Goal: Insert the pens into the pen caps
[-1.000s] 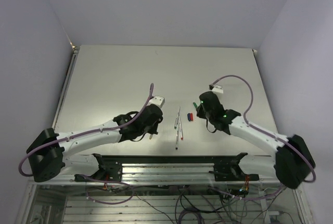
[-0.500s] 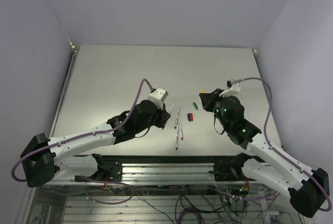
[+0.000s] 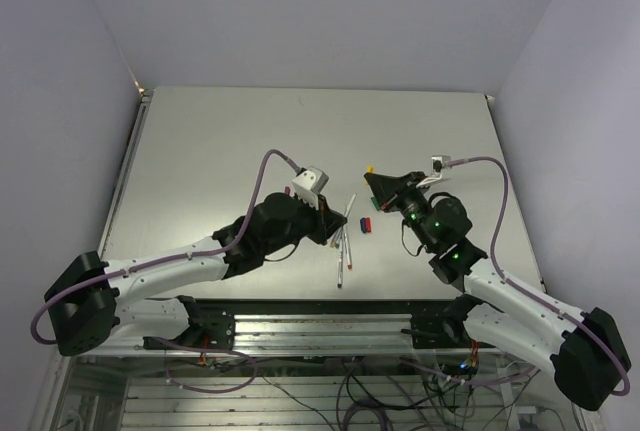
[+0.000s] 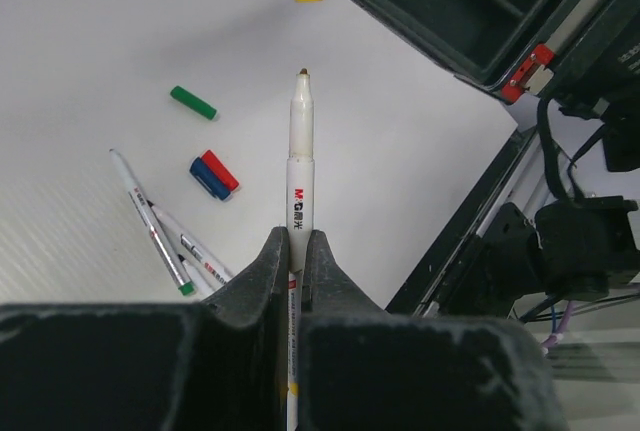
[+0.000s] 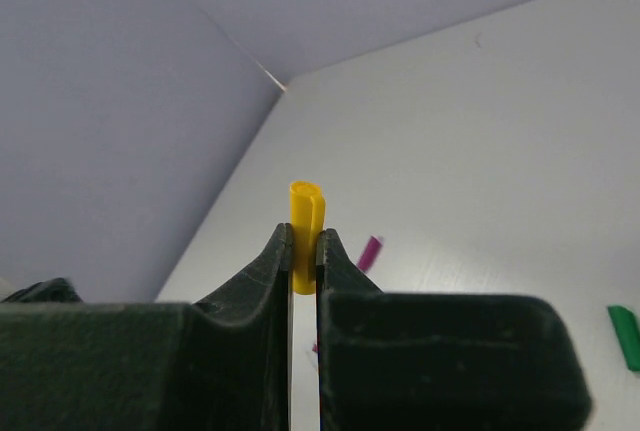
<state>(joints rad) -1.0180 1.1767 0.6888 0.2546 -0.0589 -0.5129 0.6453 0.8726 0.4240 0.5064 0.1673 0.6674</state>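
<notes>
Yellow cap (image 5: 305, 213) half-hidden — right end effector (image 5: 304, 241) clamps it.

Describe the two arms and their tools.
The left arm and right arm have white links with black joints and bases. A purple cable loops along each to a white wrist block. Green lights glow on the right one. The left tool and right tool have matte black tapered fingers.

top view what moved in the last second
The left gripper rose and swung right with its pen. The right gripper rose and swung left with the yellow cap, so tip and cap are closer. The loose pens and the red and blue caps stayed put.
</notes>
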